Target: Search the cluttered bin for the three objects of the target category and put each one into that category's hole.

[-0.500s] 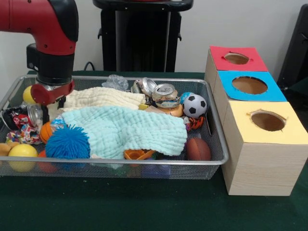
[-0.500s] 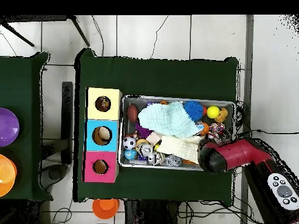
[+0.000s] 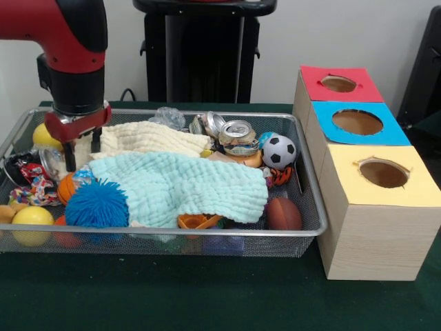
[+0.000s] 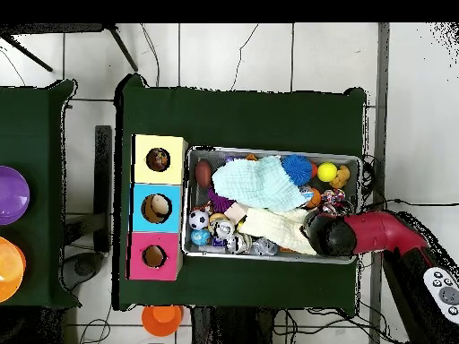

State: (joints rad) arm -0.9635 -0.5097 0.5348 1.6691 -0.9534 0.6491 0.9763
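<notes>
At the left end of the bin, in the front view, a knotted cloth toy in red, white and mixed colours lies against the mesh, beside a yellow ball and a spiky blue ball. It may be one of the three objects; the other two may lie under the cloths or among the clutter, but nothing shows which they are.

Just right of that toy the tool hangs from the red arm with its dark fingers spread and nothing between them, above the edge of the cream cloth. The overhead view places the arm's end at the same end of the bin.

Further right, the pale green cloth covers the middle, with crushed cans, a small football and a brown ball around it.

On the green surface at the right stand the red box, blue box and yellow box. From the front their holes look empty, though overhead something pale may sit inside the blue one. By my reading no toy is gripped or on its way, so the search and all three placements seem to remain.
</notes>
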